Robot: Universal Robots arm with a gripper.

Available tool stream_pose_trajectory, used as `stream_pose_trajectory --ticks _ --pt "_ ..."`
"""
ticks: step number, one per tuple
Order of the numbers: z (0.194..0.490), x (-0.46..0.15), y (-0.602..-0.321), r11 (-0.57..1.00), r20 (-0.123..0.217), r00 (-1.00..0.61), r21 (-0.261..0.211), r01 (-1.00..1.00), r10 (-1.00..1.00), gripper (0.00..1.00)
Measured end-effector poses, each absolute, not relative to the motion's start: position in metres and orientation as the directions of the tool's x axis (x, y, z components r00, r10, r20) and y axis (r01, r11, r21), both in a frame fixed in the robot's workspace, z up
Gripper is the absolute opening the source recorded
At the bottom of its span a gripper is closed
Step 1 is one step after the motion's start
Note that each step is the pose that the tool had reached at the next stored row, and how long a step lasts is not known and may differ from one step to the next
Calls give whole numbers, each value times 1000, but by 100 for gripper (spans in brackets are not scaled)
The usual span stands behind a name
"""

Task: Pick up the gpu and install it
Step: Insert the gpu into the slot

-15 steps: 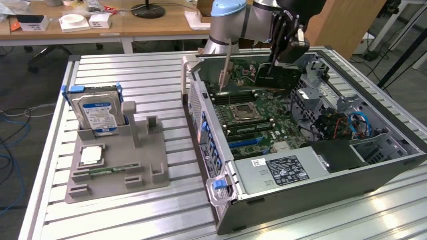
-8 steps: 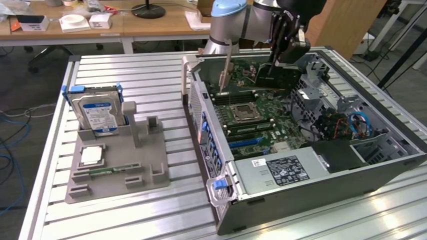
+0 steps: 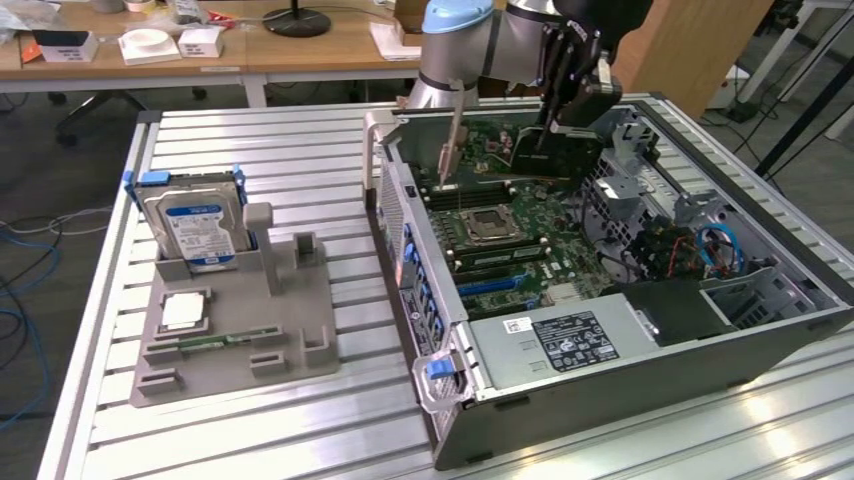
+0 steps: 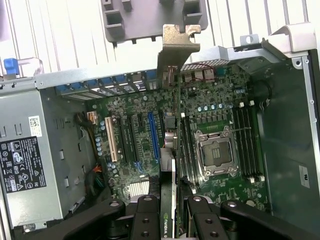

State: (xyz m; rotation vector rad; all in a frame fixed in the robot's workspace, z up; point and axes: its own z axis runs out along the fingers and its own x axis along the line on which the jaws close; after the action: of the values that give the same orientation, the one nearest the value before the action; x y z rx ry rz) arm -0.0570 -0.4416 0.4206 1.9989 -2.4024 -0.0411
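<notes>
The gpu [image 3: 550,152] hangs above the middle of the motherboard [image 3: 514,235] inside the open computer case [image 3: 627,400], and my gripper [image 3: 571,105] is shut on it from above. Its silver end bracket [image 3: 454,135] points down toward the case's side wall on the exterior view's left. In the wrist view the gpu [image 4: 171,165] appears edge-on between the black fingers [image 4: 147,220], with my gripper [image 4: 172,222] clamped on it. The bracket [image 4: 178,47] reaches over the case's rear wall. The card floats above the board, between the blue expansion slot [image 4: 152,135] and the CPU socket [image 4: 215,152].
A grey fixture [image 3: 287,330] on the exterior view's left holds a hard drive [image 3: 198,225], a CPU chip [image 3: 183,310] and a memory stick [image 3: 220,340]. The power supply [image 3: 561,340] fills the case's near end. Cables [image 3: 714,250] lie by the drive bays.
</notes>
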Motion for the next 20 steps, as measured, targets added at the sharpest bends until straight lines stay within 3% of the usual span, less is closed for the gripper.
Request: stream_pose_trajectory --ticks 20 --pt "421 -57 -442 102 -4 -102 30 -994 -995 26"
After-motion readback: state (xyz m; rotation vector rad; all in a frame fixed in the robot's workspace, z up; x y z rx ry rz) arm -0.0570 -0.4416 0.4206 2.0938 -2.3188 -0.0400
